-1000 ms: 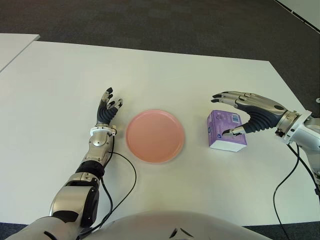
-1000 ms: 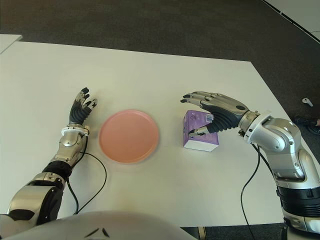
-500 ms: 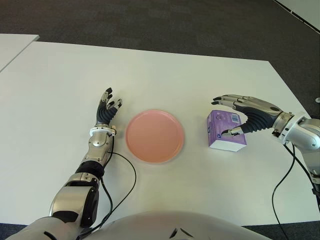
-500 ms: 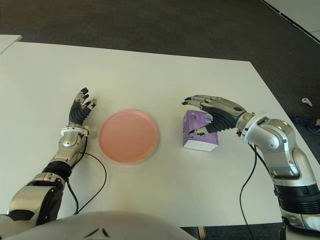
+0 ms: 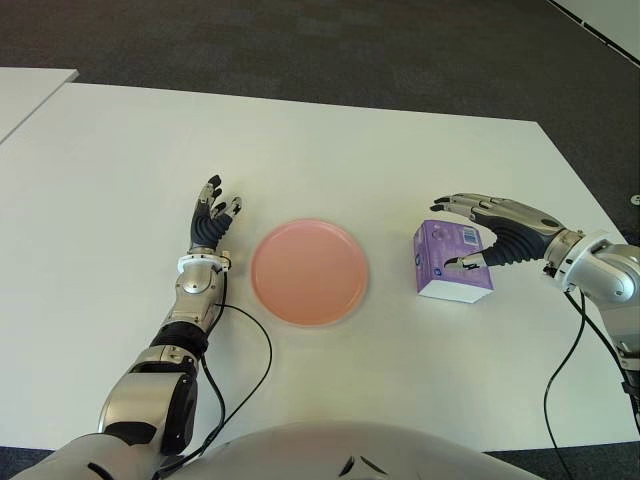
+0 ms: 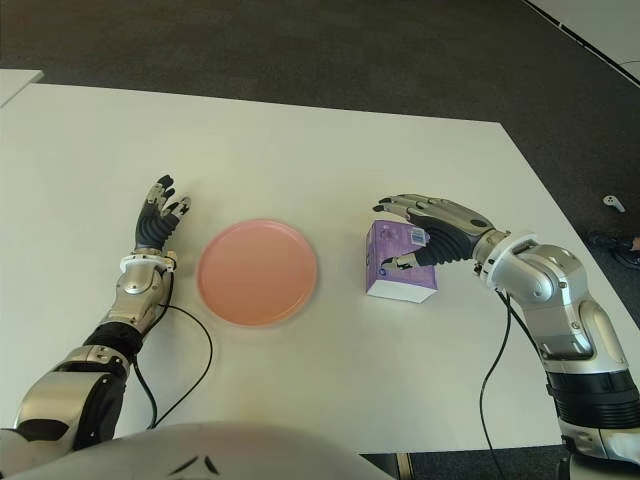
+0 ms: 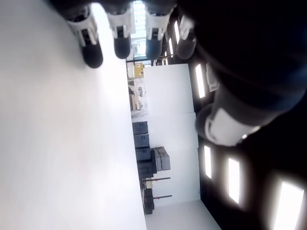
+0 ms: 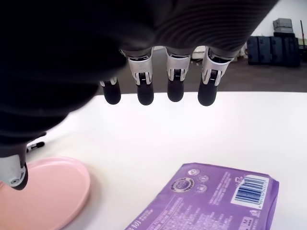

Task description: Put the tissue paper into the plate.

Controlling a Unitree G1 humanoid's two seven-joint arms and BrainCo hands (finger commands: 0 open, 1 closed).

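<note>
Two hands show in the eye views: the right hand (image 5: pixel 478 232) arches spread over the purple tissue paper pack (image 5: pixel 451 262) on the white table (image 5: pixel 330 150), holding nothing; the left hand (image 5: pixel 213 218) lies open left of the pink plate (image 5: pixel 309 271). Only the right wrist view shows air between fingertips (image 8: pixel 175 91) and pack

The right hand (image 5: pixel 478 232) has drawn back toward the robot's right over the tissue pack (image 5: pixel 452 262).
</note>
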